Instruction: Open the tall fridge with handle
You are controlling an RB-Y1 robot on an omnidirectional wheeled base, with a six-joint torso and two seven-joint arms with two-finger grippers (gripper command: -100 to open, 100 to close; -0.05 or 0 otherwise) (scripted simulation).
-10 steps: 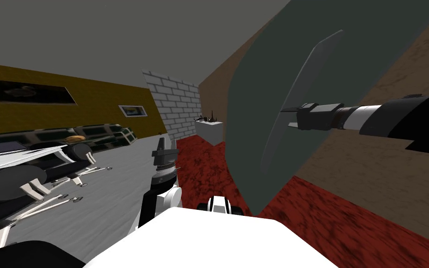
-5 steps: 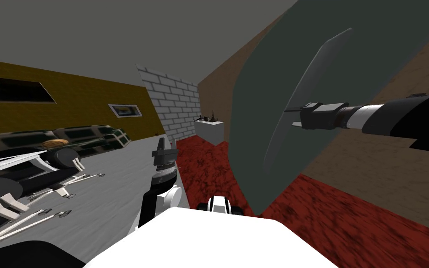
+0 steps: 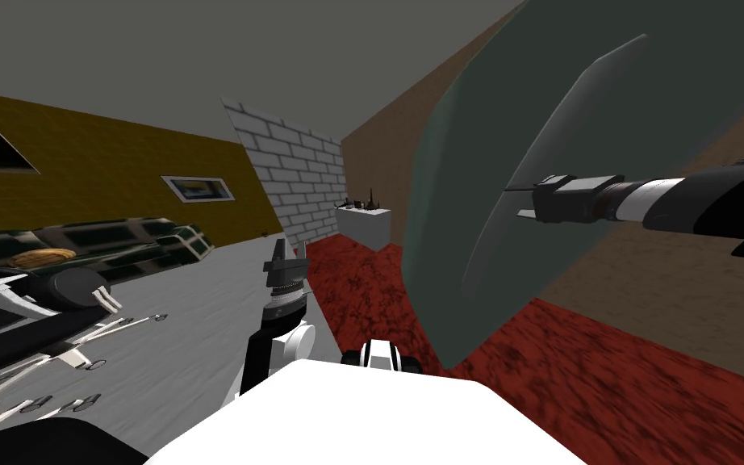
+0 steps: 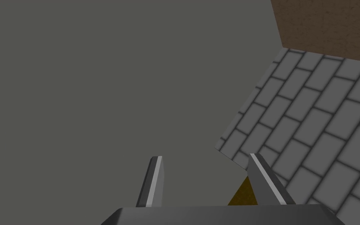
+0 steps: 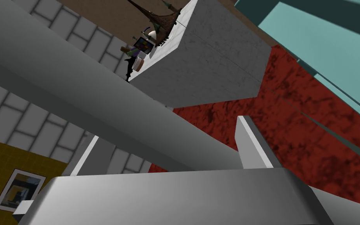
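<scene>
Fridge [image 3: 475,121], tall and dark grey-green, stands against the brown wall on the robot's right, with its long pale handle [image 3: 572,113] running down the door. Right gripper [image 3: 514,202] is open around that handle, a blade on each side; left gripper [image 3: 291,242] points upward before the chest, blades apart, holding nothing. Likely risk: thin blades on a smooth bar may slide or slip off if the pull fails to follow the door's arc.
</scene>
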